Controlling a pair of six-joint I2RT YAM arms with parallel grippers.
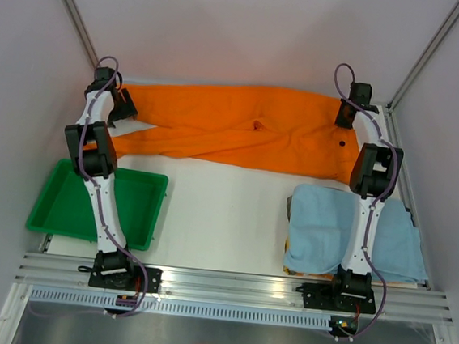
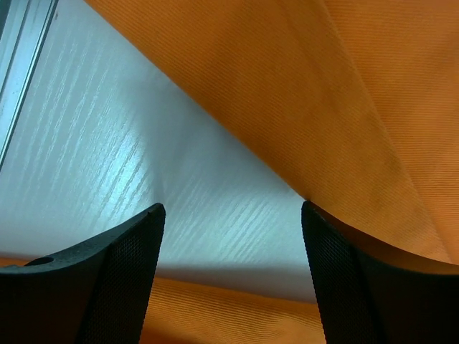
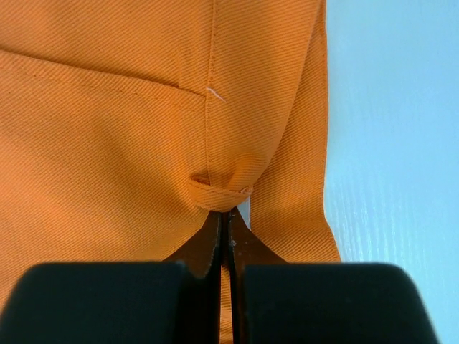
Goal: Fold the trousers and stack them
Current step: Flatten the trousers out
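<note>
We see two robot arms reaching from the near edge of a white wood-grain table (image 1: 225, 212) to its far side, each stretched forward with the elbow raised and the wrist bent down. Bright orange soft-fabric trousers (image 1: 241, 132) lie flat across the far part of the table, with the waist to the right and the two legs running left. The left gripper (image 1: 124, 107) is at the leg ends and the right gripper (image 1: 347, 118) is at the waist. A green plastic tray (image 1: 157, 183) lies near left under the left arm, and a folded light blue cloth (image 1: 390, 236) near right under the right arm; both are apart from the trousers. The overhead view does not show how the jaws stand, but the wrist views do. In the left wrist view, the left gripper (image 2: 231, 208) is spread wide over bare table (image 2: 107, 158), in the gap between the two legs (image 2: 301, 93). The tip of one black finger (image 2: 337, 272) meets a leg's edge, and nothing is held. In the right wrist view, the right gripper (image 3: 224, 215) is pressed together, pinching the waist edge of the trousers (image 3: 107, 129) just below a small orange belt loop (image 3: 219, 190). The fabric puckers at its tips, and bare table (image 3: 394, 143) lies to the right.
</note>
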